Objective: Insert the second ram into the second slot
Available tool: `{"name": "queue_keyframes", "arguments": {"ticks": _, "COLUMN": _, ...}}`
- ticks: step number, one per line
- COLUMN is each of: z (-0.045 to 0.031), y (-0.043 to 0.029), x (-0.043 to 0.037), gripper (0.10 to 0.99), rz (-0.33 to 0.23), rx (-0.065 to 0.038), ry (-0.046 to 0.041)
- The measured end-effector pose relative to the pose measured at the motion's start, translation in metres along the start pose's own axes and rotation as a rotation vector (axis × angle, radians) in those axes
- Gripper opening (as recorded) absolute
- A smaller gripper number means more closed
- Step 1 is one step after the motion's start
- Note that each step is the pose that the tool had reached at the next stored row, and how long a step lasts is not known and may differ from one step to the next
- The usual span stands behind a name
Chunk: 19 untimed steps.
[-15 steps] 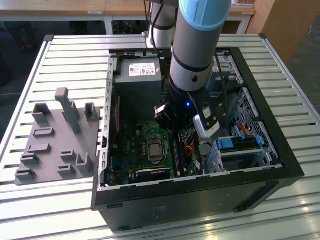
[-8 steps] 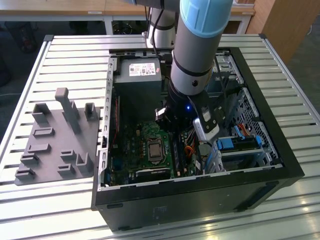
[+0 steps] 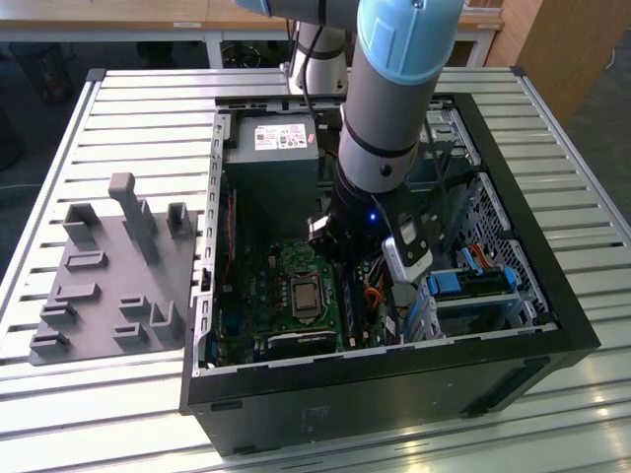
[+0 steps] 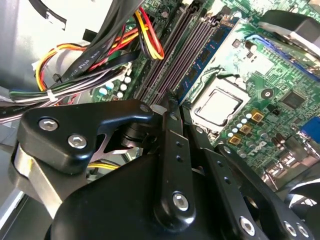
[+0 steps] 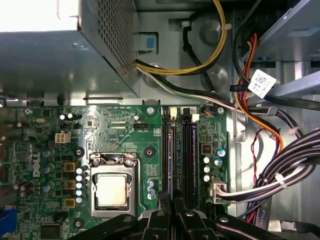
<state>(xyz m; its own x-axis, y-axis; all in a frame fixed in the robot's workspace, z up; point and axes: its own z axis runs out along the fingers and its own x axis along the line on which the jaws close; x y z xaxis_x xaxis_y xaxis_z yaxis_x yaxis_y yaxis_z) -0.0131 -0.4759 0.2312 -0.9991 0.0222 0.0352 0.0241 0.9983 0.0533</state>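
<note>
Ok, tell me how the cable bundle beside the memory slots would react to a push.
The cable bundle curves loosely, so probably floppy and springy. Its white tie suggests the wires would shift together, not separately.

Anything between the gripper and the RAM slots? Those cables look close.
Nothing visible. In the first wrist view the gripper hangs directly over the RAM slots, in line with a thin blue stick, apparently the second ram, standing in that row. The cable bundle runs beside the slots, not across them.
</note>
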Motion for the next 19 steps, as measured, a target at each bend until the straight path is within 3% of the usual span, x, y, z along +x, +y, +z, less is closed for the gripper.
{"name": "queue_keyframes", "arguments": {"ticks": 19, "z": 0.0050, "y": 0.0008, "x": -0.0048, "gripper": 0.137, "rz": 0.000, "rx": -0.005, "ry": 0.0058}}
